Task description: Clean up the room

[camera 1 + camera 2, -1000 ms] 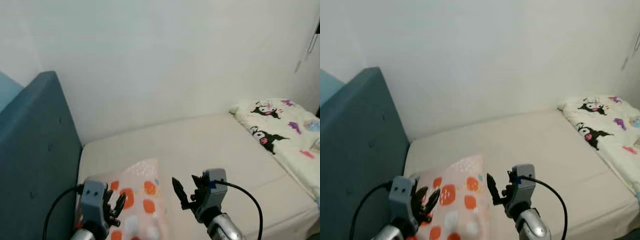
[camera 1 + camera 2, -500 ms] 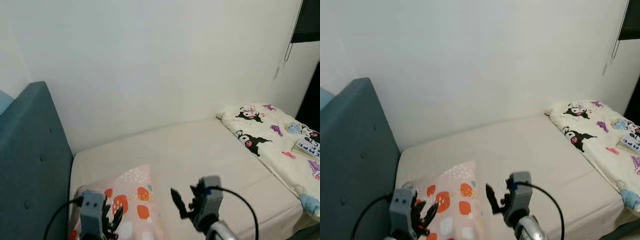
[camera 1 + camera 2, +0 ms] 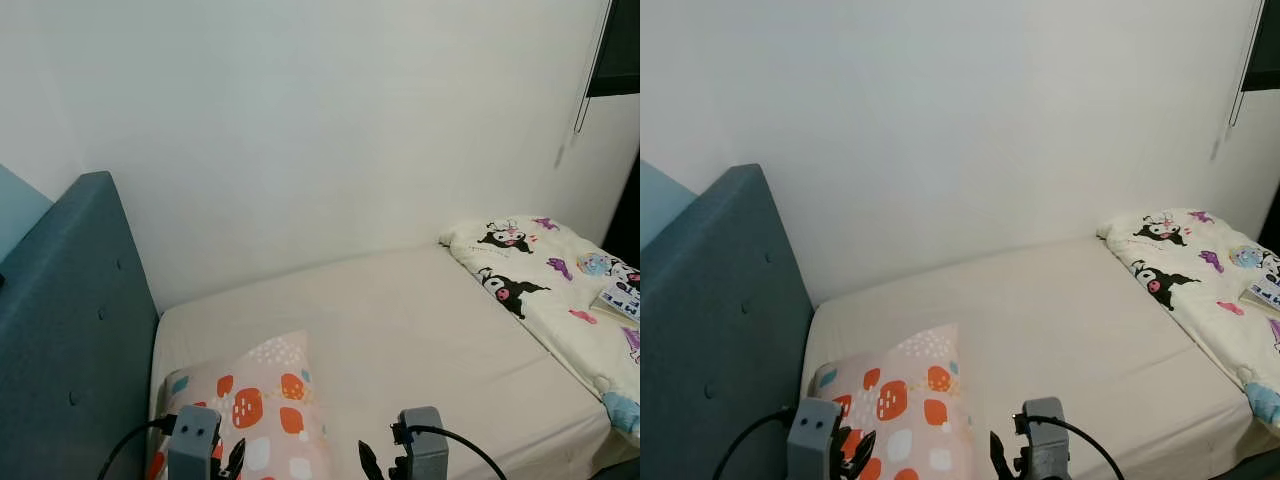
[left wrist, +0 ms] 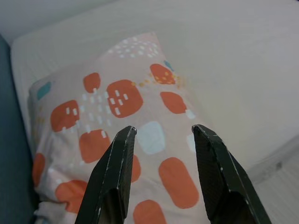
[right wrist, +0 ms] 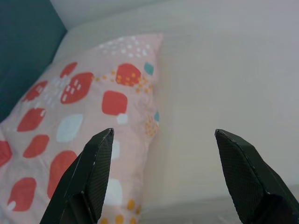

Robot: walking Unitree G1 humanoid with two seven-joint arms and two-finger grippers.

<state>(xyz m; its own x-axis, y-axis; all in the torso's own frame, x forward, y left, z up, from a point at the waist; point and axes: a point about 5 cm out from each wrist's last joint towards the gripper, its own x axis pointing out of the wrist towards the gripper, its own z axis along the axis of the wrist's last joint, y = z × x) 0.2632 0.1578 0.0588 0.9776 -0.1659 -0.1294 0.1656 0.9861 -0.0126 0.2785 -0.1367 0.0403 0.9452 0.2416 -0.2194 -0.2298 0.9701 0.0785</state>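
Observation:
A pink pillow [image 3: 258,404] with orange, white and teal patches lies flat on the cream mattress [image 3: 420,320], close to the teal headboard [image 3: 70,330]. My left gripper [image 4: 163,129] hovers above the pillow's middle, open, with nothing between its fingers. My right gripper [image 5: 163,134] hangs above the pillow's right edge and the bare sheet, open wide and holding nothing. In the eye views both grippers sit at the bottom edge, the left gripper [image 3: 852,452] over the pillow's near end and the right gripper [image 3: 1000,458] just right of it.
A white blanket [image 3: 545,280] printed with black cartoon figures is bunched at the bed's far right, with a small booklet [image 3: 620,298] on it. A white wall [image 3: 320,130] runs behind the bed. A dark window edge [image 3: 615,50] is at the top right.
The view has swung and risen. Both grippers now sit lower in it, at the bottom edge. The pillow lies where it was, and both grippers stay open.

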